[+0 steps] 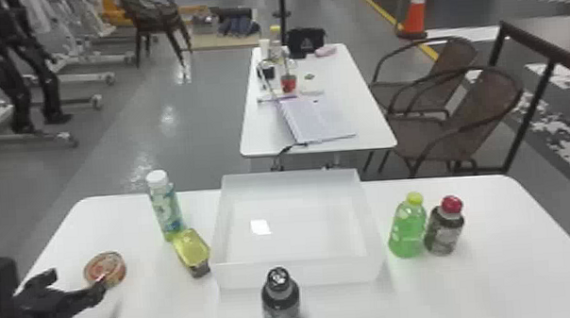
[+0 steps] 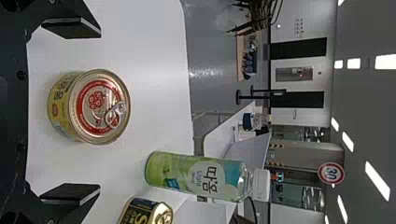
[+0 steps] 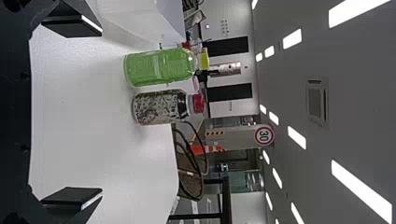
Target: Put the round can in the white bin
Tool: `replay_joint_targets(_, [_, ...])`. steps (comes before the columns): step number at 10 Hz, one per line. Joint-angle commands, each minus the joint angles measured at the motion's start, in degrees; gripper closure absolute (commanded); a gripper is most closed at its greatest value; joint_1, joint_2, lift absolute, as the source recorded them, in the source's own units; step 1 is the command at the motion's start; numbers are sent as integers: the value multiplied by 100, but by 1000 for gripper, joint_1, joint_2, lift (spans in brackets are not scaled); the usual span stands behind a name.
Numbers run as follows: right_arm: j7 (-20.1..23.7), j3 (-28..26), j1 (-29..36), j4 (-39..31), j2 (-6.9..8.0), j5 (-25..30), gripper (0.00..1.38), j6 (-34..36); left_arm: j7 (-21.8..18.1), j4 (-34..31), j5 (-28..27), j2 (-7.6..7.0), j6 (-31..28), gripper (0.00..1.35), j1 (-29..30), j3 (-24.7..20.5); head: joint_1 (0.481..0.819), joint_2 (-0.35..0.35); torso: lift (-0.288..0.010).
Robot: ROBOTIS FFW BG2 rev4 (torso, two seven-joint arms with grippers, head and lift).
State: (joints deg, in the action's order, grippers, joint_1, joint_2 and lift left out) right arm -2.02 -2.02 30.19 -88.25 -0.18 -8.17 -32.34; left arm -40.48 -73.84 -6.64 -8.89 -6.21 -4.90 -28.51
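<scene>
The round can point(image 1: 105, 269), with a red and gold lid, stands at the table's left side. My left gripper point(image 1: 76, 282) is open just on the near side of it. In the left wrist view the can point(image 2: 91, 106) lies between the spread fingers of my left gripper point(image 2: 71, 114), touching neither. The white bin point(image 1: 298, 272) sits at the table's middle, right of the can. In the right wrist view my right gripper point(image 3: 72, 114) stands open with nothing between its fingers, and the bin's wall point(image 3: 140, 18) shows beyond.
Between can and bin are a white-capped bottle point(image 1: 165, 206) and a yellow-topped rectangular can point(image 1: 192, 251). A dark bottle point(image 1: 281, 305) stands in front of the bin. Right of the bin are a green bottle point(image 1: 407, 229) and a red-capped bottle point(image 1: 444, 229).
</scene>
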Motion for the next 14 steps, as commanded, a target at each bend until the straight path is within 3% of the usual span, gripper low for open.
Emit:
replay_joint_targets(1, [0,9,-5,10,23,-1,93,0,-3,326,-39,-104,-109,133,-231,109,549,0,-100])
replay_joint_targets(5, [0,9,-22,18,23,-10,93,0,5,941,-285,-157,-161,131,-741,329,549,0,-100])
replay_joint_targets(9, [0,9,-13,27,23,-27,93,0,137,1108,-549,-175,-469,131,-969,303,549,0,-100])
replay_joint_targets(14, [0,9,-31,45,23,-27,93,0,146,1671,-848,-298,-601,131,-1400,399,549,0,-100])
